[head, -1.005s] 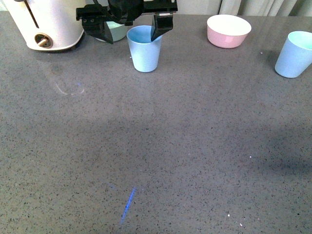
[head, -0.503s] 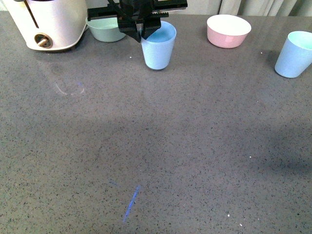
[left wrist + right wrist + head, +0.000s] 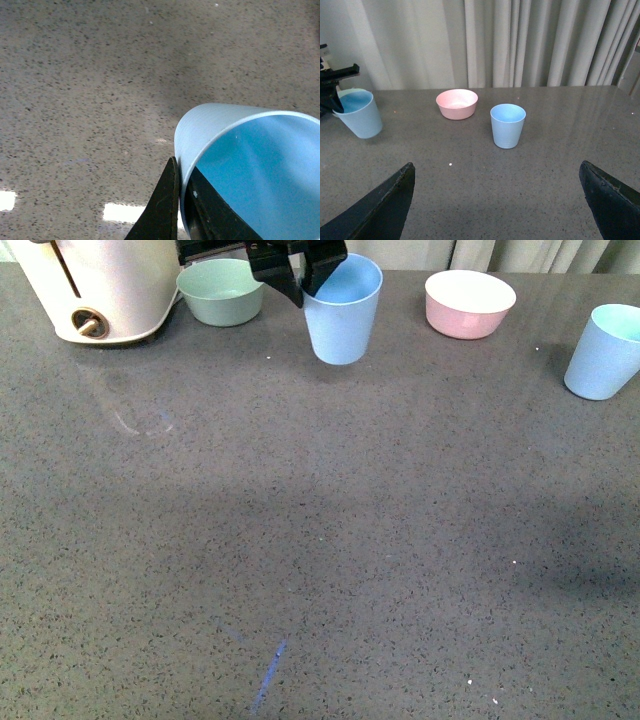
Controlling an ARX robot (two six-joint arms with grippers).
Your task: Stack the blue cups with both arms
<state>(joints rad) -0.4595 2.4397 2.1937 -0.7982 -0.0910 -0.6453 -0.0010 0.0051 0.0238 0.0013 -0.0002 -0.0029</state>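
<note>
Front view: nearest the camera, the grey speckled stone worktop (image 3: pixel 400 570) shows a thin blue streak of light (image 3: pixel 267 675). The right gripper (image 3: pixel 497 165) is out of this view. Its own wrist camera shows only the tips of two black fingers (image 3: pixel 385 210), the jaws spread wide with nothing between them.

Further back, at the right edge, the second pale-blue plastic tumbler (image 3: pixel 603 352) stands upright, its side clipped by the frame. The right wrist view shows it whole, near the pink round bowl (image 3: pixel 470 303).

In the far row, the held pale-blue plastic tumbler (image 3: pixel 343 310) leans between the pink bowl and the mint-green round bowl (image 3: pixel 220 290). Whether its base touches the worktop is hard to tell. The black left gripper (image 3: pixel 303 282) is mostly cut off at the top. Its jaws pinch the tumbler's rim, one finger inside and one outside. The white rounded appliance (image 3: pixel 100 290) is also cropped.
</note>
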